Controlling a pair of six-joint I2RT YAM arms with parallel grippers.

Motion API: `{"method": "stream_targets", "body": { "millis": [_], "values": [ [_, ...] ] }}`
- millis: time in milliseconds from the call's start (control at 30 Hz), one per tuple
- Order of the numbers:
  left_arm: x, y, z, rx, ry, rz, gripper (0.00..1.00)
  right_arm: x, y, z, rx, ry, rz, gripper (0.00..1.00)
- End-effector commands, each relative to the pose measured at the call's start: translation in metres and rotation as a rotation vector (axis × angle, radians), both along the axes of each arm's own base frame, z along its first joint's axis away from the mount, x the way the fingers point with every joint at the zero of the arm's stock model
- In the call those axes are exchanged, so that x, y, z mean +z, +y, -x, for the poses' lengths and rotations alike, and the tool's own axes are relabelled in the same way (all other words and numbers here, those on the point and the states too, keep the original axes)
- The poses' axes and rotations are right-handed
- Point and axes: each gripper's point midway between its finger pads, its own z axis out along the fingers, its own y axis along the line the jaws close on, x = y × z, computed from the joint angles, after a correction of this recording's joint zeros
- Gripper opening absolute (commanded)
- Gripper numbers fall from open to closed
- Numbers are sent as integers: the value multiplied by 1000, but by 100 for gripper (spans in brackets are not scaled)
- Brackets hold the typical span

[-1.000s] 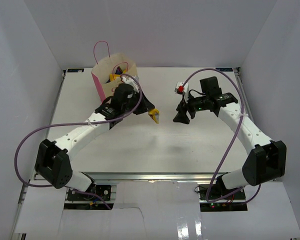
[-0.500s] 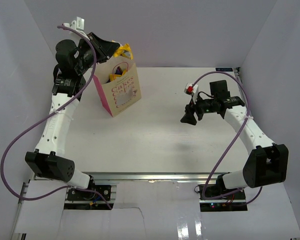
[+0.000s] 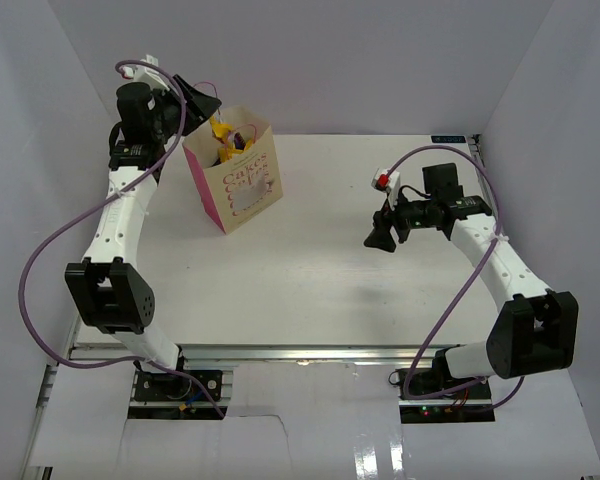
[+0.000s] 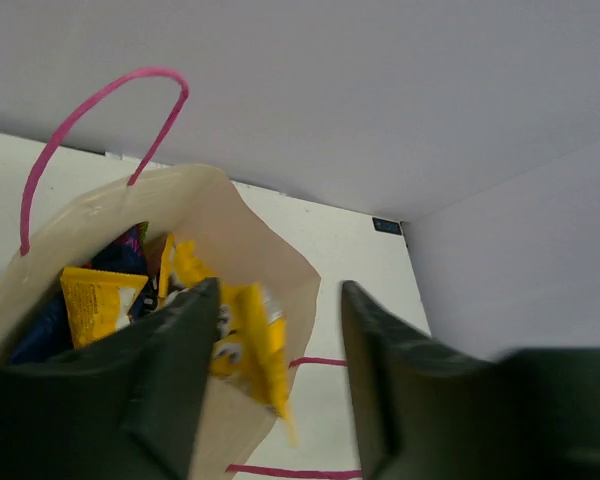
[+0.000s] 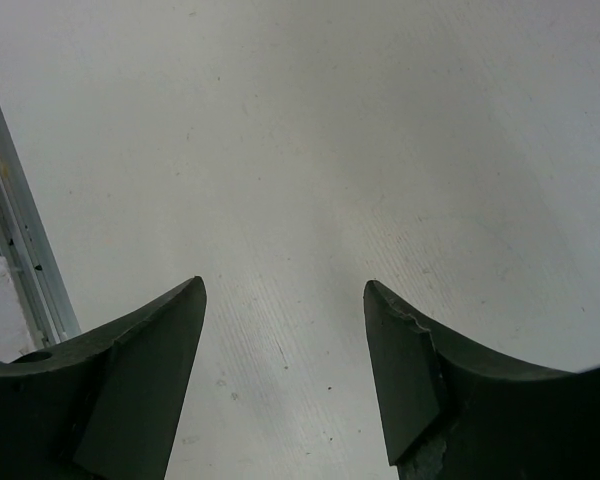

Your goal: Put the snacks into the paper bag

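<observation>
"Where's the paper bag (image 3: pixel 242 185)?"

"Upright at the far left of the surface (image 3: pixel 310 290). Yellow bars (image 4: pixel 102 298) and a dark packet (image 4: pixel 40 325) sit inside; one bar seems to jut over the rim."

"And the grippers?"

"Left gripper (image 4: pixel 278 290) hangs over the bag's mouth, fingers apart, holding nothing. Right gripper (image 5: pixel 282 290) is spread wide above the surface."

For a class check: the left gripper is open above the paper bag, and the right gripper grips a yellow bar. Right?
No: the right gripper is open and empty (right wrist view); the left gripper is open above the paper bag.
</observation>
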Motion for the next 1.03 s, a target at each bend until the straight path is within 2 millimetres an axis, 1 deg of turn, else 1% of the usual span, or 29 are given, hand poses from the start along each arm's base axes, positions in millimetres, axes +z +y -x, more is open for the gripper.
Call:
{"method": "stream_targets", "body": {
  "millis": [0, 67, 100, 133, 167, 200, 267, 300, 333, 367, 400, 433, 467, 500, 533, 567, 600, 633, 667, 700, 733, 767, 800, 833, 867, 900, 967, 1000],
  "values": [
    [13, 1, 12, 9, -18, -39, 67, 7, -5, -5, -28, -38, 3, 71],
    [21, 6, 16, 30, -41, -58, 77, 9, -8, -9, -55, -39, 12, 71],
    [28, 7, 19, 36, -57, -69, 84, 10, -12, -13, -82, -48, 27, 71],
    [34, 9, 22, 40, -74, -82, 86, 15, -14, -17, -100, -61, 33, 71],
    [46, 11, 29, 48, -111, -116, 88, 17, -18, -20, -127, -63, 41, 72],
    [51, 16, 33, 68, -119, -138, 90, 20, -24, -26, -156, -72, 50, 72],
    [59, 21, 47, 88, -149, -183, 91, 33, -37, -40, -256, -97, 75, 79],
    [79, 27, 69, 117, -209, -217, 94, 35, -51, -51, -336, -116, 108, 81],
    [57, 31, 76, 126, -176, -239, 96, 41, -57, -56, -372, -131, 112, 89],
    [77, 36, 106, 154, -258, -263, 97, 49, -71, -64, -452, -136, 121, 98],
    [72, 38, 119, 165, -269, -272, 98, 55, -78, -69, -496, -148, 115, 90],
    [26, 39, 125, 160, -198, -285, 98, 58, -84, -72, -530, -148, 112, 90],
    [18, 41, 136, 167, -213, -289, 98, 64, -92, -76, -587, -138, 95, 90],
    [24, 43, 166, 184, -269, -291, 98, 68, -101, -79, -639, -146, 102, 90],
    [-27, 45, 172, 179, -188, -302, 98, 71, -107, -82, -671, -152, 95, 90],
    [-41, 46, 182, 185, -178, -300, 98, 73, -112, -83, -698, -151, 89, 90],
    [-39, 47, 204, 194, -218, -291, 98, 75, -117, -83, -728, -151, 86, 90],
    [-52, 47, 212, 191, -209, -289, 98, 77, -120, -85, -743, -162, 80, 90],
    [-83, 47, 218, 187, -155, -287, 98, 75, -126, -86, -775, -163, 92, 90],
    [-90, 47, 225, 187, -152, -279, 98, 77, -130, -86, -799, -173, 86, 90],
    [-88, 48, 236, 198, -181, -267, 98, 77, -132, -86, -809, -179, 88, 90],
    [-103, 49, 239, 203, -154, -265, 98, 79, -133, -86, -812, -190, 83, 90],
    [-106, 50, 245, 216, -160, -251, 98, 81, -134, -84, -808, -207, 82, 90],
    [-103, 50, 247, 216, -171, -248, 98, 79, -133, -83, -800, -209, 85, 90],
    [-108, 49, 247, 211, -166, -247, 98, 84, -139, -84, -814, -233, 81, 90],
    [-109, 49, 248, 208, -164, -245, 98, 82, -146, -84, -832, -234, 83, 90],
    [-110, 46, 247, 191, -152, -243, 98, 89, -151, -86, -846, -261, 65, 90],
    [-110, 45, 246, 185, -148, -243, 98, 87, -153, -85, -850, -263, 60, 90]
  ]
}}
